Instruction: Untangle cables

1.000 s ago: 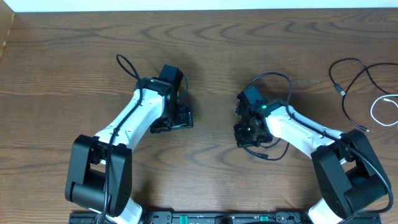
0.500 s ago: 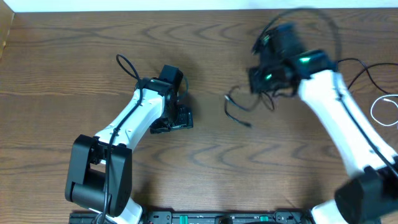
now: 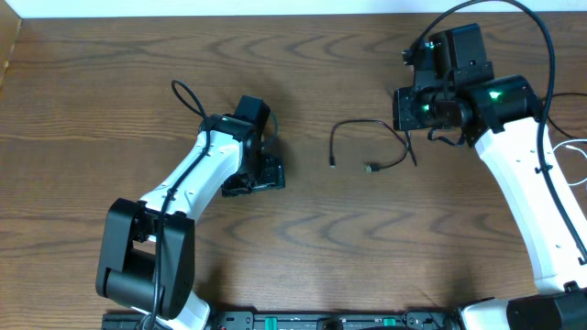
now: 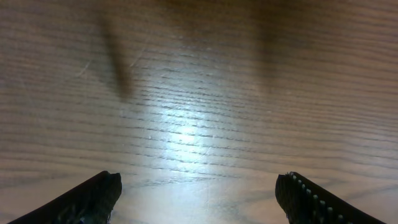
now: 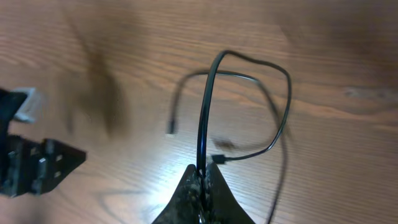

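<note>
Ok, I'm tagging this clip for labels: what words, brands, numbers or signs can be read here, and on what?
No text can be read.
The table, the cable, the left arm and the right arm show no print.
Small marks on the rail at the bottom of the overhead view are too small to read.
</note>
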Tool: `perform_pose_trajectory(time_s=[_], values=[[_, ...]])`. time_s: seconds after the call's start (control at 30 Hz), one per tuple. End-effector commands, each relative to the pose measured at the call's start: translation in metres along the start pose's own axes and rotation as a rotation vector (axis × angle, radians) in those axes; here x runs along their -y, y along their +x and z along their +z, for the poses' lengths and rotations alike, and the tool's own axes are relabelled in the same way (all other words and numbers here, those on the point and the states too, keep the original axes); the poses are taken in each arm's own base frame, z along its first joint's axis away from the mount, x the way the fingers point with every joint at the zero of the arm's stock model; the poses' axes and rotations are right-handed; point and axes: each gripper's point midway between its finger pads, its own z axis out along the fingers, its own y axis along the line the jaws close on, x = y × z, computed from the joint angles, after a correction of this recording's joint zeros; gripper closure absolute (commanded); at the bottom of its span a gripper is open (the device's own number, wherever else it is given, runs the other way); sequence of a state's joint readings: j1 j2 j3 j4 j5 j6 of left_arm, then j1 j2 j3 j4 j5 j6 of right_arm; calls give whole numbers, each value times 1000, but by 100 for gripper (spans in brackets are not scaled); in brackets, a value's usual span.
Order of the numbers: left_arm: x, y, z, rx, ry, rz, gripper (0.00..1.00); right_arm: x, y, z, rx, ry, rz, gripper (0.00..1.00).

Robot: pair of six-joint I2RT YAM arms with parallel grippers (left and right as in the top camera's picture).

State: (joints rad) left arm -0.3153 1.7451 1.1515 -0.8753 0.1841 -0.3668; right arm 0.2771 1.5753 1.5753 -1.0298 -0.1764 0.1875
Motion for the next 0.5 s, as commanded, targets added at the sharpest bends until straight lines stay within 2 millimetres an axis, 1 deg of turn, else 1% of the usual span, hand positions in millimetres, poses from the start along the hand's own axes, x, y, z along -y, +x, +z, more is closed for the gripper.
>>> perform_pose_trajectory(time_s=[0.0,0.17,0.27,0.33,0.4,0.47], values=[[4,2,3,-17,22,-6,16,-19,4,1,-15,-85,-44,99],[5,3,3,-22,31,-6,15,-19,5,2,-22,-84,-43,99],[10,4,3,-29,59,-5,16,-21,12,1,-50,-94,-37,99],[25,6,1,-45,140,7,16,-31,22,0,-92,-155,-30,99],[47,5,-4,-54,267,52,16,-42,27,-1,-114,-216,-28,99],[73,4,-13,-53,418,116,15,-53,30,-2,-126,-273,-33,99]])
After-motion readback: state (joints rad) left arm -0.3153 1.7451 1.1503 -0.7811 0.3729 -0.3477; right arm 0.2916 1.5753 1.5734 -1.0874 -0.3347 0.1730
